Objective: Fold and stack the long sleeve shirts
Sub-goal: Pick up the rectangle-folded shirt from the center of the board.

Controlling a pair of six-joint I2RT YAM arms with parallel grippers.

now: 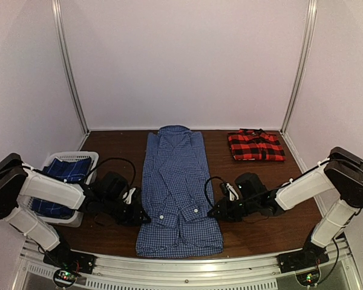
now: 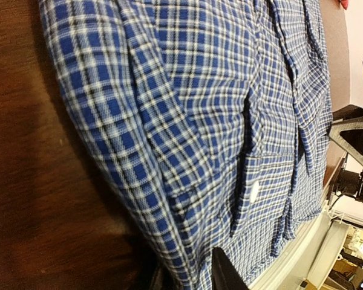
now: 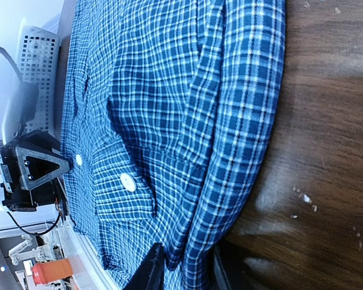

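Observation:
The blue-and-white gingham shirt (image 1: 178, 193) lies lengthwise in the middle of the table, sleeves folded in, collar at the far end. My left gripper (image 1: 138, 212) is at the shirt's left edge near the hem. In the left wrist view its jaws (image 2: 187, 275) are closing on the folded edge of the cloth (image 2: 187, 121). My right gripper (image 1: 219, 209) is at the right edge and is closing on that folded edge (image 3: 187, 269) the same way. The red-and-black plaid shirt (image 1: 256, 145) lies folded at the back right. The darker blue plaid shirt (image 1: 65, 172) lies in a basket.
A white perforated basket (image 1: 85, 158) stands at the left, beside my left arm, and also shows in the right wrist view (image 3: 39, 54). The table is dark wood (image 1: 121, 151), with white walls behind and at the sides. A metal rail (image 1: 187, 266) runs along the near edge.

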